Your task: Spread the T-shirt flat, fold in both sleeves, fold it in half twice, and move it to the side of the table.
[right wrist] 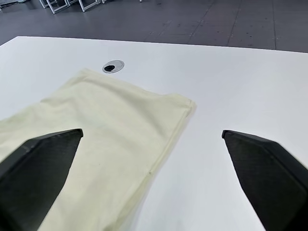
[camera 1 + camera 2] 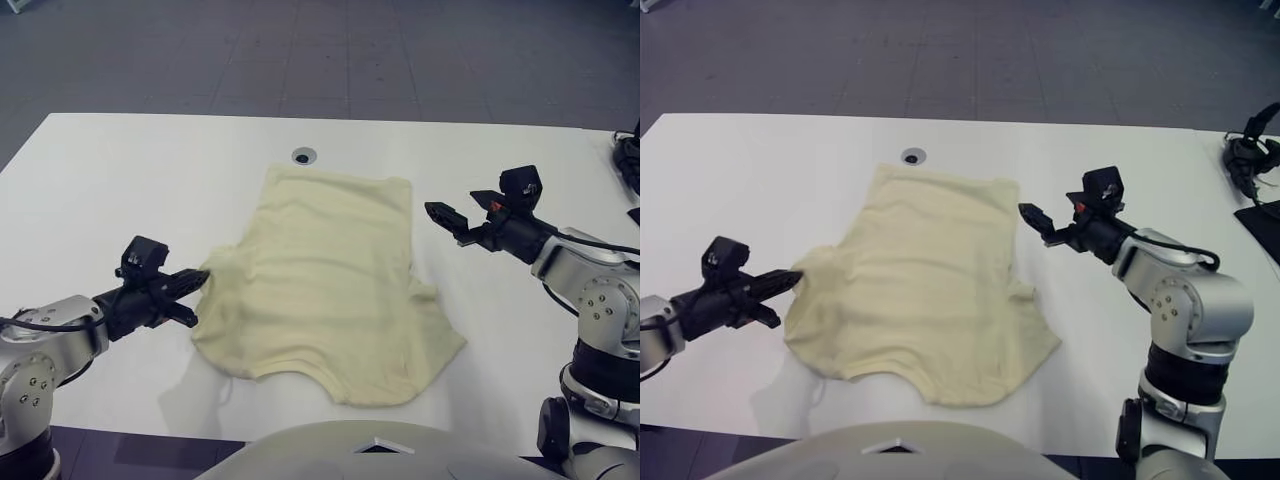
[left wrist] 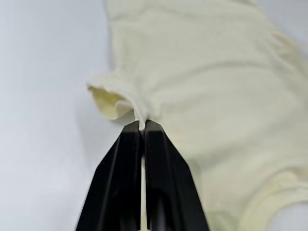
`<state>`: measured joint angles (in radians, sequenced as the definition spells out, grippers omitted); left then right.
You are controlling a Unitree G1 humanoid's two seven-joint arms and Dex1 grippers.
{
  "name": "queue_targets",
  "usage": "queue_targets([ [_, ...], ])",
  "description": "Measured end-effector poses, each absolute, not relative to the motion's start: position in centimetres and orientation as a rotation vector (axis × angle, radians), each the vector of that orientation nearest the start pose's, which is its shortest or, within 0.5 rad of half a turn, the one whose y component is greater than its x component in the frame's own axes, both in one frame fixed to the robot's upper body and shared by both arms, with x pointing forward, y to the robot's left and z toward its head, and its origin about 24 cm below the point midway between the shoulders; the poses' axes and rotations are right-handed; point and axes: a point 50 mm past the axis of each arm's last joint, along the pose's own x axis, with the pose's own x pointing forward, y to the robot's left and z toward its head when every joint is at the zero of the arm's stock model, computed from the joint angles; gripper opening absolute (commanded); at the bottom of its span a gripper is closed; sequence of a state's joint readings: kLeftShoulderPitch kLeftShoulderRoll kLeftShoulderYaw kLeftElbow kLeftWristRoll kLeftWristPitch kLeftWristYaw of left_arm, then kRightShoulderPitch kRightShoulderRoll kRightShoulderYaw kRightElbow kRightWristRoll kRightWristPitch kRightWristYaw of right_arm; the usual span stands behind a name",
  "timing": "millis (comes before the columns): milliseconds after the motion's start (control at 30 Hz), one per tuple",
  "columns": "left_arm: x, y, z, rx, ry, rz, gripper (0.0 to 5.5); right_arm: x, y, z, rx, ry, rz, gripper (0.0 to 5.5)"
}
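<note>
Cream T-shirt (image 2: 320, 280) lies mid-table, roughly flat. Its narrow end points to the far edge, just short of the round cable hole (image 2: 304, 155); its wide end sits near the front edge of the white table (image 2: 120, 180). Body panel is mostly smooth. The left sleeve (image 3: 108, 98) is bunched and lifted, opening gaping. Cause: the left gripper (image 3: 143, 126) is pinched tight on the sleeve seam, fingers together w/ a thin ridge of fabric between them. Judged purpose: the hold gives control of the sleeve so it can be drawn out or laid over the body. Step in hand appears to be the left sleeve fold, spreading approx. done. Left arm pose: low, forearm near-level over the table, coming in from the robot's left, tips at the shirt's left edge. Opposite side: the right gripper (image 2: 450, 202) holds nothing, fingers set wide apart. It hangs above the table just beside the shirt's right edge near the far corner, not touching cloth. Right arm pose: elbow bent, forearm angled inward & raised off the surface. Judged reason: kept clear so it does not drag fabric. The shirt's right side shows a small pucker (image 2: 425, 293); cannot tell whether that sleeve is tucked under. Risk: the pinch is narrow, so cloth may slip or pull the body panel askew. Halving folds & move to table side not yet done.
</note>
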<state>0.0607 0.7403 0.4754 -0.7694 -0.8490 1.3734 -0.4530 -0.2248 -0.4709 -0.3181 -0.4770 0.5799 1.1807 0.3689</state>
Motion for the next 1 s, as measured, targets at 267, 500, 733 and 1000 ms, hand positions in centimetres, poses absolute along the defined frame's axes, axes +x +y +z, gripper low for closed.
queue_targets([
  [267,18.3,17.6,10.8,0.064,0.741,-0.679,0.73,24.6,-20.6,13.1,0.152,0.467,0.444,5.4],
  [500,16.4,16.1,10.7,-0.191,0.597,-0.611,2.04,18.9,-25.1,10.9,0.39,0.824,0.471,5.4],
  [733,16.3,17.7,13.5,-0.294,0.4,-0.479,3.35,15.3,-26.3,10.1,0.347,1.112,0.545,4.72],
  [1000,17.1,18.3,15.0,-0.251,0.387,-0.478,4.96,14.4,-24.4,9.1,0.35,1.13,0.617,3.09],
])
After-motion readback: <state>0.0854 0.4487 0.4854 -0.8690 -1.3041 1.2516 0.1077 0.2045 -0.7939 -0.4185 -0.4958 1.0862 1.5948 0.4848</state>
